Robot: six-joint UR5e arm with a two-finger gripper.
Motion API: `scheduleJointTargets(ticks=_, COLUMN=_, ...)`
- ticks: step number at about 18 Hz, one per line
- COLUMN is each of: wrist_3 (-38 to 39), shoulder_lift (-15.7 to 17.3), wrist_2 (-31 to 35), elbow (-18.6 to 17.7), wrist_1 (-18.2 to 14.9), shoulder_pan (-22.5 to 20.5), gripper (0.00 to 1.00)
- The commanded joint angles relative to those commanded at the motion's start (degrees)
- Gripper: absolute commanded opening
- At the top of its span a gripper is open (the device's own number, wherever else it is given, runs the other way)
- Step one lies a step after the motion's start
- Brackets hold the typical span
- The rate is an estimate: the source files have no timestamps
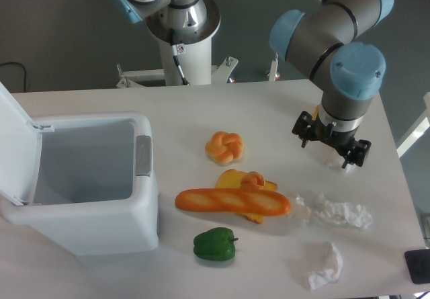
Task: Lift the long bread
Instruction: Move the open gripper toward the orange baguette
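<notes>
Long bread (233,202), the slim glossy orange-brown toy baguette with paler diagonal slashes, is seen lying flat on the white desk (269,117), near the middle front. Its long axis runs roughly left to right in the camera view, tilted slightly downward toward the right end. The far edge is laid over a yellow toast slice carrying a small twisted roll (245,183); whether it rests fully on the slice cannot be told.

Tool (330,144) is held above the desk on the right side, pointing down, empty. Its dark fingers appear spread fully open, though the exact opening is hard to judge from this angle.

From the tool, the bread lies toward the left and nearer the camera, well apart; the right tapered end is the closest part. A grasp across the narrow width is judged to need the fingers turned crosswise to the bread's axis.

Also noted: a round knotted orange roll (224,147) behind the bread, a green toy pepper (215,244) in front, crumpled white paper (336,211) just beside the right end, and an open white bin (87,178) to the left.
</notes>
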State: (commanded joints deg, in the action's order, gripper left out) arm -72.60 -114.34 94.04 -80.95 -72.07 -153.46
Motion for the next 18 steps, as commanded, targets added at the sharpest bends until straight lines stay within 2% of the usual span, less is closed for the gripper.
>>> scheduleJointTargets(ticks=7, wrist_3=0.7, shoulder_lift=-0.2, wrist_2=-0.2, elbow=-1.0, wrist_1=0.6, shoulder_pan=0.7, gripper=1.0)
scheduleJointTargets(ticks=12, wrist_3=3.9, shoulder_lift=0.0, wrist_2=-0.2, elbow=-7.5, wrist_1=9.7, shoulder_pan=0.7, gripper=1.0)
scheduleJointTargets(ticks=18, wrist_3=11.5, shoulder_lift=-2.6, wrist_2=-0.3, elbow=-8.1, wrist_1=9.9, shoulder_pan=2.5, gripper=1.0)
